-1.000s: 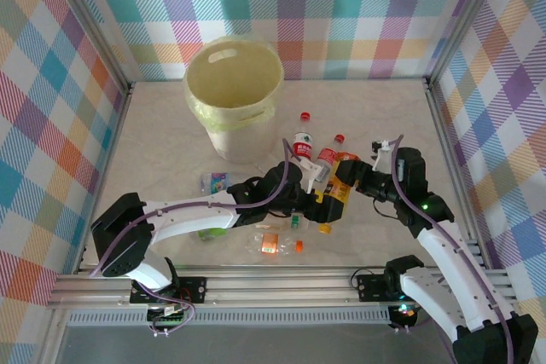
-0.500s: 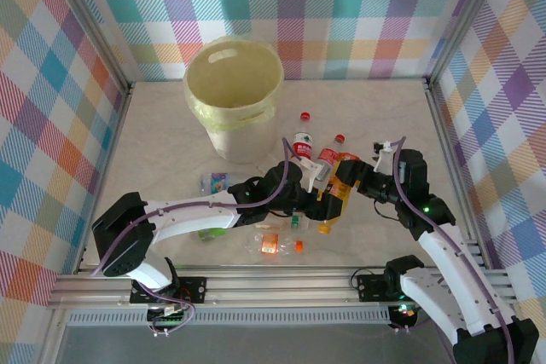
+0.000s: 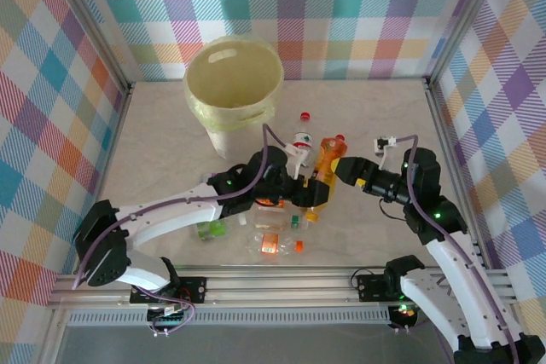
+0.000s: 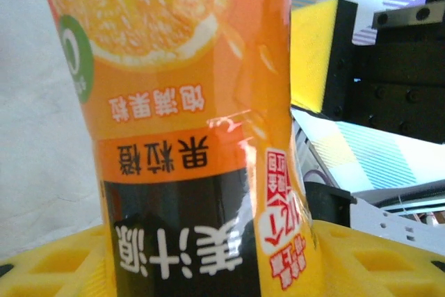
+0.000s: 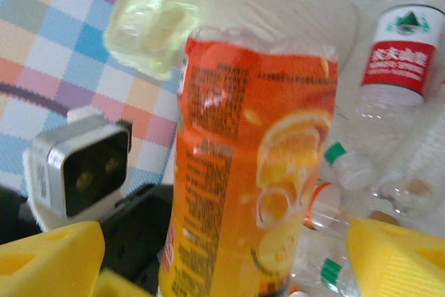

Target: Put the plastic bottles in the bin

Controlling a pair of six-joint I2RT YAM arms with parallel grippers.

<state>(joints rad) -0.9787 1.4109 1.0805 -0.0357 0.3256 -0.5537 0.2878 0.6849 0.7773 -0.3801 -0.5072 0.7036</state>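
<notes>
Orange bottle (image 3: 328, 159) gripped in left hand (image 3: 305, 196); right hand (image 3: 344, 170) — spread wide.

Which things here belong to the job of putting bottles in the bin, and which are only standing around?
For the job: bin; orange bottle; red-label bottle; crushed bottle at the front; green-label bottle.
Only around: checked walls; metal rail; table.

The left arm (image 3: 162, 215) and the right arm (image 3: 452, 270) share glossy white link shells and black joint housings, each trailed by a grey-purple cable (image 3: 266, 132) and dotted with a green light (image 3: 438, 204) — and yellow, waffle-moulded finger pads (image 5: 396, 255) on black, screw-studded bodies.
</notes>
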